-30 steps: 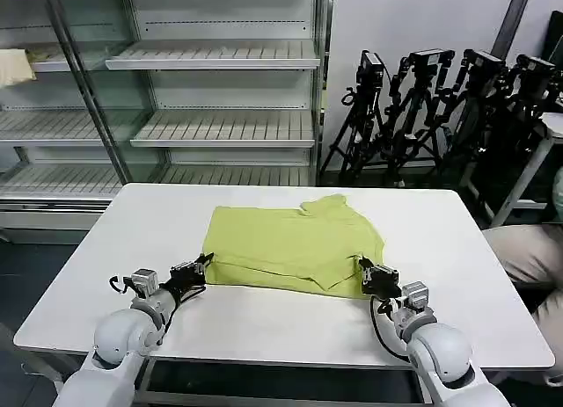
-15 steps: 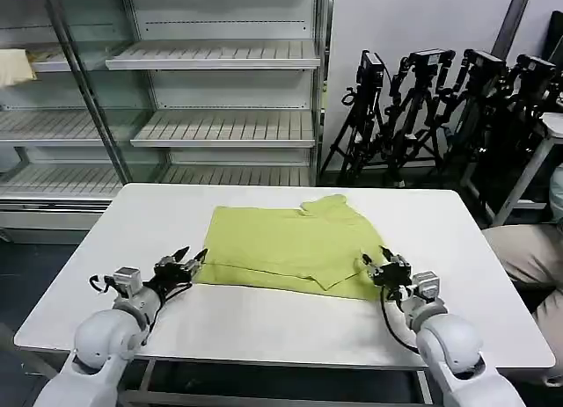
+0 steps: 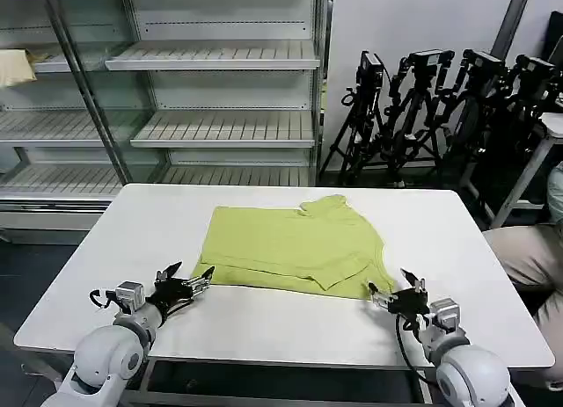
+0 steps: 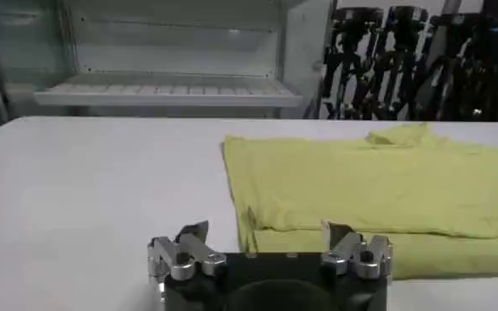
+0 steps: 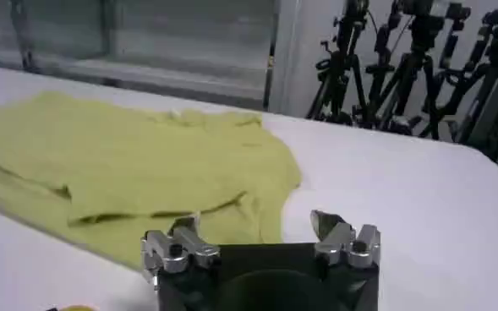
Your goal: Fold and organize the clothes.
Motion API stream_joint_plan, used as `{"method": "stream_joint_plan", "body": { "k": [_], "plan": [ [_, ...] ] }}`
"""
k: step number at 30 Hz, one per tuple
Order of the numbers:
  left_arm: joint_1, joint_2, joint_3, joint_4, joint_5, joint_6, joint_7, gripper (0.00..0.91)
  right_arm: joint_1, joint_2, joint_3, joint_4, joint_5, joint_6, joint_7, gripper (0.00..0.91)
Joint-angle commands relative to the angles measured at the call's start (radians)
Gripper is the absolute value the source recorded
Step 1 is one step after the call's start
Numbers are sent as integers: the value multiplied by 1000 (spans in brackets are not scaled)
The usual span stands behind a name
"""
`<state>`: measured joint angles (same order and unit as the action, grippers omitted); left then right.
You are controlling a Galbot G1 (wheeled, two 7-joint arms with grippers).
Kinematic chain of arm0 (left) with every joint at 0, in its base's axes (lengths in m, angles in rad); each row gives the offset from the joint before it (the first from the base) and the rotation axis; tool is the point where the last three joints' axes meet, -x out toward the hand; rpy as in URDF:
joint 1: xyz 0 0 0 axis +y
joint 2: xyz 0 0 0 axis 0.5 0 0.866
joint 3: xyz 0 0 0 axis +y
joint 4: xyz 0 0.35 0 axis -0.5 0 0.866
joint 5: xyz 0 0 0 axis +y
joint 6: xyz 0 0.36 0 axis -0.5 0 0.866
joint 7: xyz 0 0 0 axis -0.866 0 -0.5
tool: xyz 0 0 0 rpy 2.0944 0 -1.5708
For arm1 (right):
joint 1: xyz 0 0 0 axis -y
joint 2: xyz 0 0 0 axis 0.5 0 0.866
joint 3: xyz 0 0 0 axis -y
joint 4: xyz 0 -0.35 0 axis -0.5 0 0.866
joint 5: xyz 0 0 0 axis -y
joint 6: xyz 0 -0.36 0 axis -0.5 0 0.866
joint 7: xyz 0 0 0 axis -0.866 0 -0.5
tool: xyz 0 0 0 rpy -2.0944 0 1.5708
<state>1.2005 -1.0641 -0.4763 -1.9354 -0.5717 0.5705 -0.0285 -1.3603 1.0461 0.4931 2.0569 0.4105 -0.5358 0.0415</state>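
On the white worktop [image 3: 493, 275], the green T-shirt [image 3: 290, 244] is lying in the middle, partly folded, with its near edge doubled over. At its 7 o'clock corner the left tool [image 3: 186, 281] is sitting just beside the cloth, fingers spread apart and holding nothing. At its 5 o'clock corner the right tool [image 3: 398, 294] is waiting the same way, fingers apart. To fold well, I think both tools should pinch the near corners together and lift evenly, so the shirt is not bunching up.
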Motion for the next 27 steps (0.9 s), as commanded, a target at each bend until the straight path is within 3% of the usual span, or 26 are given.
{"method": "stream_joint_plan", "body": {
  "k": [1,2,18,27],
  "plan": [
    [20,2,0,-2,7,8,-13,81,-57,3,7,17,6,-10,24,50],
    [23,2,0,-1,11,8,-13,10,-55,4,6,16,9,-10,25,0],
    [42,-9,14,11,24,7,23,20,-47,9,0,10,32,-12,19,0],
    [80,-12,7,-23,37,7,25,10,-151,14,33,115,13,-1,12,0]
  ]
}}
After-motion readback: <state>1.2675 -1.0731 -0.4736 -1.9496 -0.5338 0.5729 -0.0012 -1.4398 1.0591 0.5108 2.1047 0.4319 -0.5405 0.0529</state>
